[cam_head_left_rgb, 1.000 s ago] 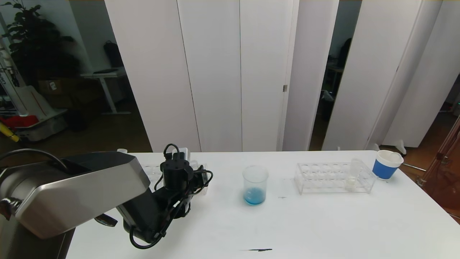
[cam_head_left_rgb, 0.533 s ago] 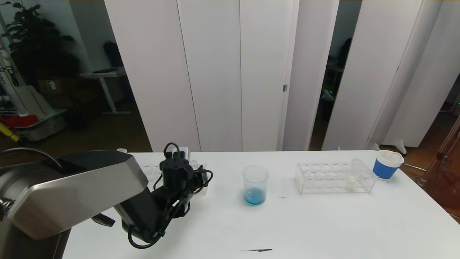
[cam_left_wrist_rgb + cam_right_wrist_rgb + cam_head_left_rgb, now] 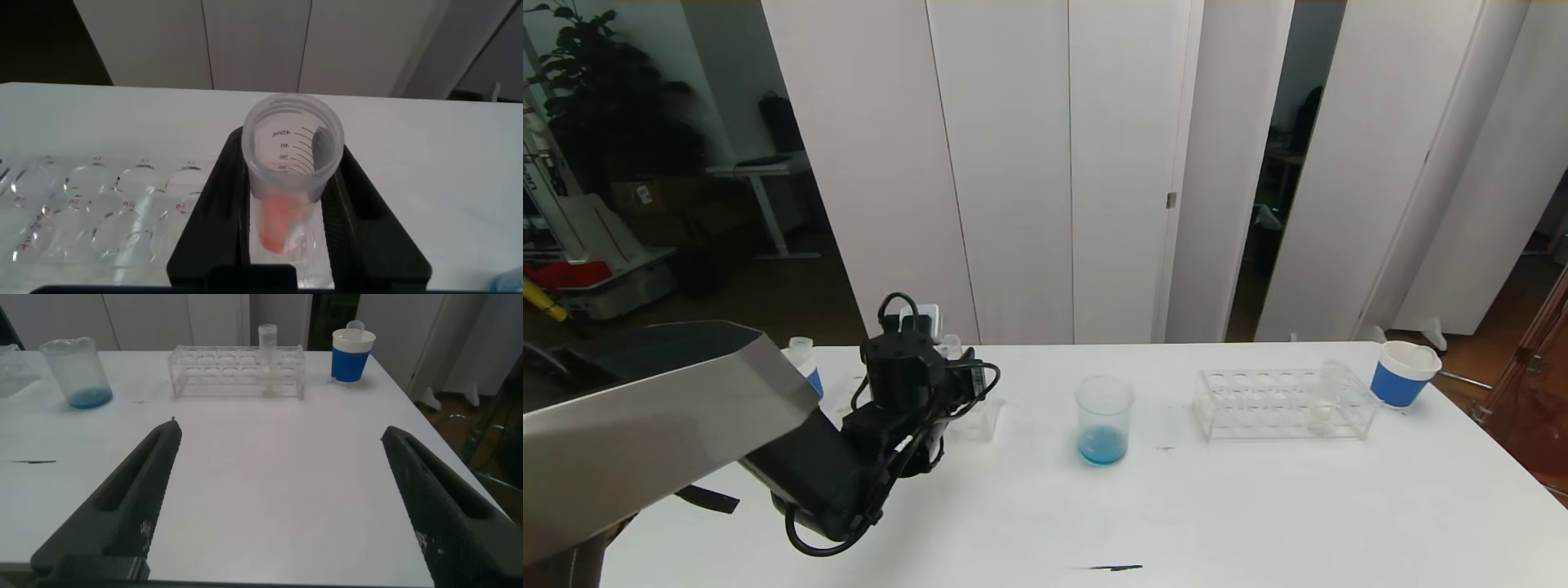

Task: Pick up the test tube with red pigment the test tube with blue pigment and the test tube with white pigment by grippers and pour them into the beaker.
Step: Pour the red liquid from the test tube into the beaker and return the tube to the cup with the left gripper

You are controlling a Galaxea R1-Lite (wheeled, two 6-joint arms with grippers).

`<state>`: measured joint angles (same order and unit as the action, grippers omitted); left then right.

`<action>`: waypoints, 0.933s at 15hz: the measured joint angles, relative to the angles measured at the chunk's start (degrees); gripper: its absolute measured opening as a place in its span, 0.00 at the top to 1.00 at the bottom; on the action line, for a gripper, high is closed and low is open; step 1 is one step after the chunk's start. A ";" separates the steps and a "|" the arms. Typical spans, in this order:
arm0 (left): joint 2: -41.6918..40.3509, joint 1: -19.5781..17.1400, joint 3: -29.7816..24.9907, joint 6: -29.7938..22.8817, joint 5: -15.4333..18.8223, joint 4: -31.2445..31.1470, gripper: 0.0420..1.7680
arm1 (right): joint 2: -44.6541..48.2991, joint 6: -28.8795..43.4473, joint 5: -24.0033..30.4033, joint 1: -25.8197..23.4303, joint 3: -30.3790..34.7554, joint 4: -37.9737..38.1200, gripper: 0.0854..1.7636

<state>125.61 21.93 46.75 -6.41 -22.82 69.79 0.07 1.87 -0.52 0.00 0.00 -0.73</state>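
Left pincer (image 3: 288,245) lifted red tube (image 3: 282,216) w/ rack (image 3: 82,204) below.

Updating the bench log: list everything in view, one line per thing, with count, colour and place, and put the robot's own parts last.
beaker: one, clear, blue liquid at the bottom, table centre.
tube rack: one, clear, right of the beaker.
test tube with white pigment: one, clear with whitish liquid, standing in that rack's right end.
second rack: one, clear, on the table's left side.
paper cups: two, blue and white, one at the table's far right, one at its far left.
test tube with red pigment: one, clear with orange-red liquid, in the left gripper.
left gripper: black, shut on that tube, beside the second rack.
right gripper: black, open, low over the near table.
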 joint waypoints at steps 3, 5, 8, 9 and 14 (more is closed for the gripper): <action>-3.95 0.17 0.29 1.32 0.06 -3.45 0.69 | 0.00 -0.02 -0.02 0.00 0.00 0.00 0.01; -6.99 0.12 1.01 2.39 0.44 -6.45 0.69 | 0.00 -0.02 0.00 0.00 0.00 0.00 0.01; -11.53 -0.29 4.68 3.72 3.12 -13.96 0.69 | -0.02 -0.05 0.01 0.00 0.00 -0.01 0.01; -13.00 -0.52 6.67 3.80 5.02 -16.87 0.69 | 0.00 -0.02 0.01 0.00 0.00 0.00 0.01; -17.32 -0.93 15.31 10.85 13.84 -23.30 0.69 | -0.02 -0.02 0.00 0.00 0.00 0.00 0.01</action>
<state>108.29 21.00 62.06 4.44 -8.98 46.49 0.05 1.84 -0.52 0.00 0.00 -0.73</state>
